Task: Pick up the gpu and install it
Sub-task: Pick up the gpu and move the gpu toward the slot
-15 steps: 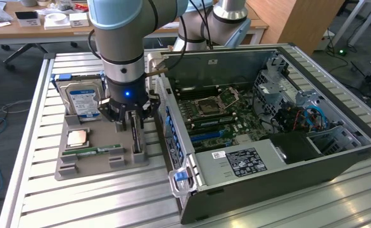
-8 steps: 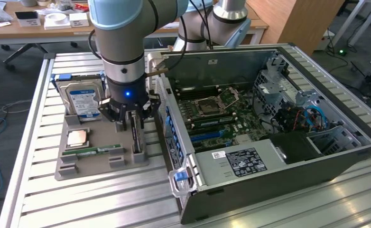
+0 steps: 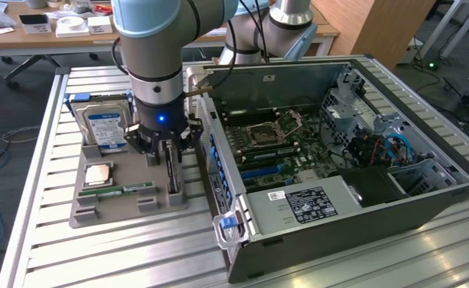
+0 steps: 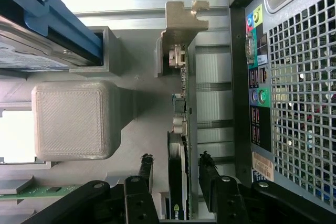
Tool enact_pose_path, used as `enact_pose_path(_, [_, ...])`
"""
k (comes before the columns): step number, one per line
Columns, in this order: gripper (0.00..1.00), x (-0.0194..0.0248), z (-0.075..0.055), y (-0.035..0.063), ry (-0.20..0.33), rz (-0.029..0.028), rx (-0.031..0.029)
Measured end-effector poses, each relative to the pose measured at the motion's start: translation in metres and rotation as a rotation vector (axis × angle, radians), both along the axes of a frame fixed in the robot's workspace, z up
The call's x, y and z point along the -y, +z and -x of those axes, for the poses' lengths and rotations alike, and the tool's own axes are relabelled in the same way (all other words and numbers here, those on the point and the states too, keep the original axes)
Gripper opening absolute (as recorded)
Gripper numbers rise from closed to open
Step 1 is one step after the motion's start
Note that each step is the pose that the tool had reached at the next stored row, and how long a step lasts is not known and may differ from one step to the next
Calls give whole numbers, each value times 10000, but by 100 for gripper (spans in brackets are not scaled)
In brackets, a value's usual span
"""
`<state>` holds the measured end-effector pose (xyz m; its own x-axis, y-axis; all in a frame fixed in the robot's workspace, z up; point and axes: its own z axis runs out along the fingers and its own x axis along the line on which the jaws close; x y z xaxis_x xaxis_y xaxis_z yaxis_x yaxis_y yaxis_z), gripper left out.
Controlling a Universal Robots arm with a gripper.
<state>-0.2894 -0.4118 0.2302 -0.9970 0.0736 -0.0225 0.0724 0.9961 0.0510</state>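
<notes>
Nearest in the exterior view, the slatted metal desk (image 3: 98, 258) carries an open computer case (image 3: 363, 225) lying on its side. Its power supply (image 3: 306, 204) is at the near end and the motherboard (image 3: 274, 144) lies bared beyond it. To the exterior view's left of the case sits a grey holder (image 3: 126, 211). On the holder's near part lie a green memory stick (image 3: 126, 189) and, just behind it, a processor chip (image 3: 98, 174).

Along the holder's edge nearest the case, the gpu (image 3: 173, 177) stands on its long edge in a slot, not yet lifted. The tool (image 3: 169, 157) hangs straight above it on the arm (image 3: 158, 72), with its fingers reaching down either side of the card.

In the wrist view the tool (image 4: 177, 162) is spread. Its two dark fingers (image 4: 146, 167) straddle the gpu (image 4: 179, 124) with a gap on each side, touching neither face. The metal bracket (image 4: 181, 22) at the card's far end sits just beside the case's port panel (image 4: 257, 77).

Farther back on the holder, a hard drive (image 3: 107, 129) stands upright. Beyond the desk stands a wooden desk (image 3: 35, 39) with small boxes on it.
</notes>
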Motion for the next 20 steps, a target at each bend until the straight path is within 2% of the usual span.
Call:
enact_pose_path(3, [47,0,0,0,0,0,0])
enact_pose_path(4, [40,0,0,0,0,0,0])
enact_pose_path(20, [40,0,0,17,0,0,0])
